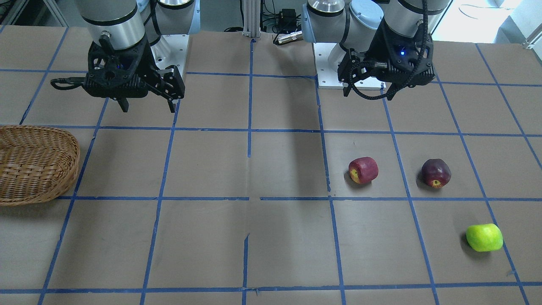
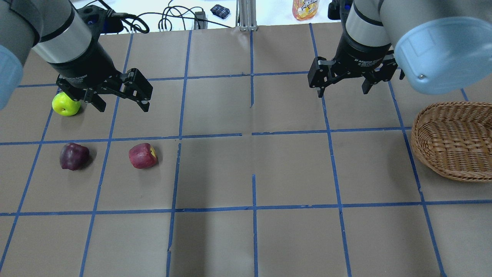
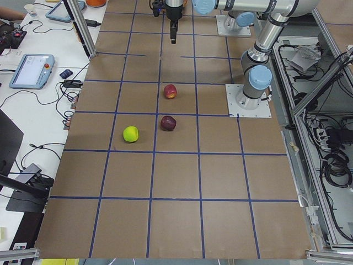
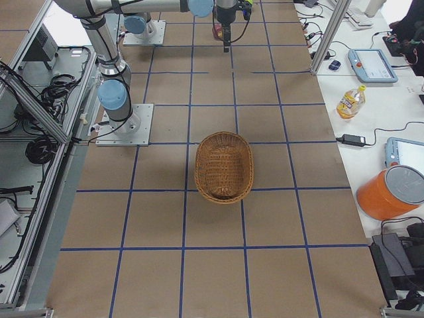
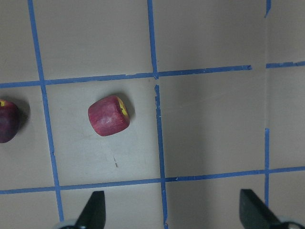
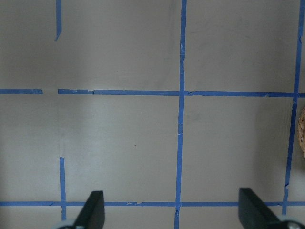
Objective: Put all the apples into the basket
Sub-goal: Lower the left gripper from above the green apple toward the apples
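**A:** Where did the hands stand?

**B:** The left gripper point(image 2: 123, 105) hung above the table point(image 2: 292, 173), jaws wide apart and empty. The right gripper point(image 2: 343, 92) was spread and empty too, near the wicker basket point(image 2: 451, 142), which held nothing.

**A:** And the fruit?

**B:** All on the left arm's side. The red apple with a yellow patch point(image 2: 142, 156) lay closest to the left gripper, the maroon apple point(image 2: 73, 156) near it, and the lime-green apple point(image 2: 66, 104) further out. All three were well apart from the basket.

**A:** How best to begin?

**B:** With the red one, I judged: centre over it, come straight down, straddle its widest part. It lay on its side and could roll if nudged. The basket sat far across, so a handover looked likely.

**A:** Any writing?

**B:** The right gripper's body seemed to read "2F Adaptive Gripper". The label on the bottle point(image 2: 305, 7) was too blurred.
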Robot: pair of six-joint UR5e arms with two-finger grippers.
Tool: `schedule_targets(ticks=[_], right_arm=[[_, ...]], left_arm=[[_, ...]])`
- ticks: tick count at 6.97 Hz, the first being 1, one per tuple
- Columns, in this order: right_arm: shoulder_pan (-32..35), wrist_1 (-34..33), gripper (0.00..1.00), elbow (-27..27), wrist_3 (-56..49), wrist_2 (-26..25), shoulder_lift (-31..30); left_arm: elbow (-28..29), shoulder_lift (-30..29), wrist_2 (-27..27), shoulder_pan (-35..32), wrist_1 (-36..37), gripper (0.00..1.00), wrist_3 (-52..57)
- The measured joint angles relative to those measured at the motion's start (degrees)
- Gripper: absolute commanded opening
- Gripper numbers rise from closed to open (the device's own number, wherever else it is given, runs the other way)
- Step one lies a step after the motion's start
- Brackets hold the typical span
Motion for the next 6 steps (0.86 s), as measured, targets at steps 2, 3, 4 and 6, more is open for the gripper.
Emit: schedule_targets(ticks=[2,3,4,6], right_arm=[[0.0,0.0,1.00,0.0,-0.1,0.1,-0.1],[0.0,0.0,1.00,0.0,-0.1,0.1,-0.1],[0.0,-0.1,1.00,-0.1,-0.1,0.1,0.0],[0.1,-0.1,1.00,0.0,-0.1,0.1,0.0]], left_arm=[[0.4,0.2,-0.1,0.0,0.2,1.00,0.0],[0.2,0.9,-0.1,-0.1,0.2,1.00,-0.1],[-0.3,1.6,-0.2,-0.1,0.2,1.00,-0.3],[-2.5,1.9,-0.4,0.4,4.3,1.00,-0.1]])
